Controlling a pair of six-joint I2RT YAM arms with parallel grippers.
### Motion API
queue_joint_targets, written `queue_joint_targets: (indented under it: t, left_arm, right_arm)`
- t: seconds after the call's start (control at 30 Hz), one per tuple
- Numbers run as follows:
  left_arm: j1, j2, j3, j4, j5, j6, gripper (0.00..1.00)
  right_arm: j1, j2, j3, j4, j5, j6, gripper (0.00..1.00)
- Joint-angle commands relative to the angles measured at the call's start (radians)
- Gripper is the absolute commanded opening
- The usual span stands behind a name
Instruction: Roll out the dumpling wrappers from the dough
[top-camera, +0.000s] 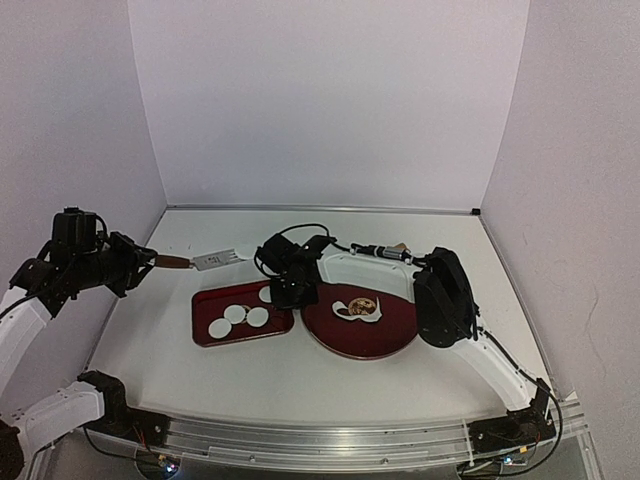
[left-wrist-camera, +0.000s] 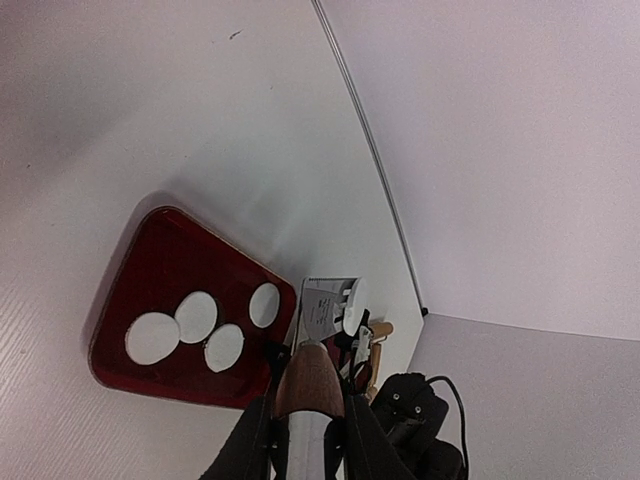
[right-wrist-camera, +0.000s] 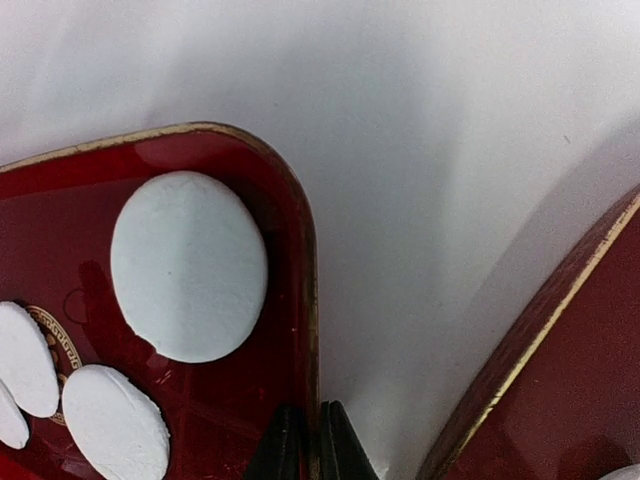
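Note:
Several round white dumpling wrappers (top-camera: 235, 313) lie in the rectangular red tray (top-camera: 205, 305). Nothing rests on the metal blade of a wooden-handled spatula (left-wrist-camera: 308, 380). My left gripper (left-wrist-camera: 308, 425) is shut on the spatula's handle and holds it in the air past the tray's far edge (top-camera: 215, 260). My right gripper (right-wrist-camera: 312, 418) is shut on the tray's right rim (right-wrist-camera: 312, 330), beside a wrapper (right-wrist-camera: 190, 265). The ragged dough piece (top-camera: 358, 308) lies on the round red plate (top-camera: 385, 340).
A wooden rolling pin (top-camera: 385, 250) lies behind the round plate, partly hidden by the right arm. A white board (top-camera: 350, 268) lies under that arm. The round plate's rim (right-wrist-camera: 560, 365) is close to the right of the tray. Walls close in on three sides.

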Motion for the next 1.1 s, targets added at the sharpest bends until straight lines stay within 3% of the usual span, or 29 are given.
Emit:
queue_joint_targets:
  t: [0.0,0.17,0.3,0.57,0.77,1.07]
  left_arm:
    - [0.004,-0.045,0.003,-0.060,-0.015,0.083,0.00]
    - [0.004,-0.108,-0.037,-0.048,-0.036,0.085,0.00]
    - [0.004,-0.121,-0.027,-0.085,-0.054,0.099,0.00]
    - [0.004,-0.062,0.055,-0.250,-0.164,0.306,0.00]
    - [0.005,0.016,0.103,-0.276,-0.234,0.397,0.00]
    - [0.004,0.081,0.193,-0.354,-0.341,0.507,0.00]
  right_arm:
    - [-0.017,-0.032,0.024,-0.039,-0.012,-0.024,0.21]
    - [-0.018,-0.060,0.013,0.001,-0.049,-0.101,0.40]
    - [-0.018,-0.090,-0.003,0.014,-0.053,-0.147,0.47]
    - [-0.023,-0.197,-0.055,0.057,-0.059,-0.260,0.72]
    - [-0.034,-0.297,-0.092,0.087,-0.128,-0.347,0.75]
    - [-0.139,-0.521,-0.302,0.087,-0.036,-0.365,0.80]
